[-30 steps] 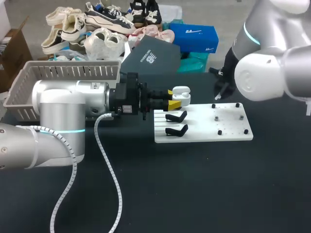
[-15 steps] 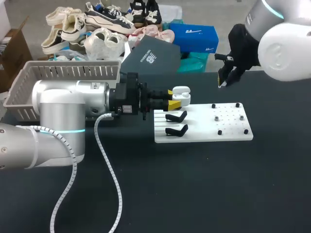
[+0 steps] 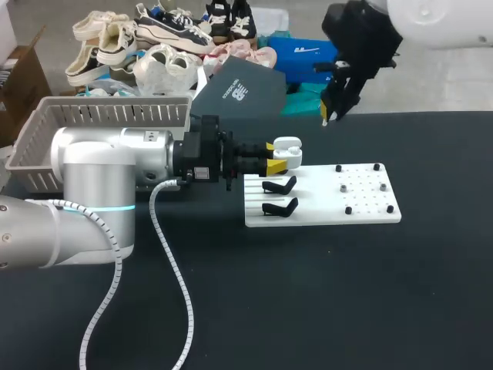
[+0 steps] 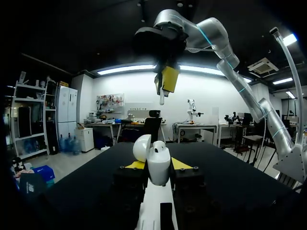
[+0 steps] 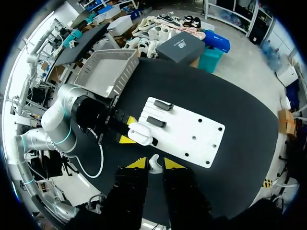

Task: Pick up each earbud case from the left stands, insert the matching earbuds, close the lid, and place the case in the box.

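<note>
earbud [image 5: 153, 166] is held pinched in right gripper [image 3: 330, 114] | earbud case [image 3: 287, 149], lid open, is clamped by left gripper [image 3: 277, 156] | earbud case is seen below the earbud (well apart)

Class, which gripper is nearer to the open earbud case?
Left. The left gripper is shut on the earbud case; the right gripper, holding an earbud, hangs high above it, apart.
</note>
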### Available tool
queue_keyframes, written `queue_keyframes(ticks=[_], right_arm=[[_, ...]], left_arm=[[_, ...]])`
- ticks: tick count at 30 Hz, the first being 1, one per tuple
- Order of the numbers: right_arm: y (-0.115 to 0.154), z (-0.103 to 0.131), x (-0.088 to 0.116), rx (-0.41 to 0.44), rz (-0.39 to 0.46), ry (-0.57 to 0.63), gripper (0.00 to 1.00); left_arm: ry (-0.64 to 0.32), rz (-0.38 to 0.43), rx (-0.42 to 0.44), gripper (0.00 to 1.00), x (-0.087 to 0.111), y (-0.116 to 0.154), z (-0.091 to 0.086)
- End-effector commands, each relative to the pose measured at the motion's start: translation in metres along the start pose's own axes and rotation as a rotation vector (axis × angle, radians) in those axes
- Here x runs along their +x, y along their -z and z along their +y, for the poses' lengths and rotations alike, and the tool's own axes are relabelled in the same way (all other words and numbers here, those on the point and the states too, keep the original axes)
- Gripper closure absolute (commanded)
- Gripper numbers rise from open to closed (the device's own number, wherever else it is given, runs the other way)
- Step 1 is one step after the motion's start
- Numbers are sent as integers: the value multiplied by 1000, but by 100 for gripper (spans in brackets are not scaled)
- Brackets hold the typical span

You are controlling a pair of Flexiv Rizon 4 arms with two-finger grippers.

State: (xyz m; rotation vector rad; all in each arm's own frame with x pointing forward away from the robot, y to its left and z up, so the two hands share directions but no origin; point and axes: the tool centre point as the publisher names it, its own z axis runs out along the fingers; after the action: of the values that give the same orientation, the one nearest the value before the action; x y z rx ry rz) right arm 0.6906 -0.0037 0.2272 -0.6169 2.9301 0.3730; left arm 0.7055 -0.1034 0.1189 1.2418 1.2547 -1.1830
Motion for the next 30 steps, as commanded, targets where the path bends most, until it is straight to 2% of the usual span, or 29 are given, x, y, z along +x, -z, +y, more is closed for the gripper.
queue_keyframes(ticks=[1, 7, 17, 30], right_arm=[[-11, 13, -14, 0, 84, 11, 100], [-19, 29, -17, -8, 57, 10, 100], [-35, 56, -15, 34, 41, 61, 100], [-53, 56, -20, 26, 66, 41, 100]], left_arm=[[0, -1, 2, 100, 0, 0, 1], [0, -1, 2, 100, 0, 0, 1], [0, -1, 2, 100, 0, 0, 1], [0, -1, 2, 100, 0, 0, 1]])
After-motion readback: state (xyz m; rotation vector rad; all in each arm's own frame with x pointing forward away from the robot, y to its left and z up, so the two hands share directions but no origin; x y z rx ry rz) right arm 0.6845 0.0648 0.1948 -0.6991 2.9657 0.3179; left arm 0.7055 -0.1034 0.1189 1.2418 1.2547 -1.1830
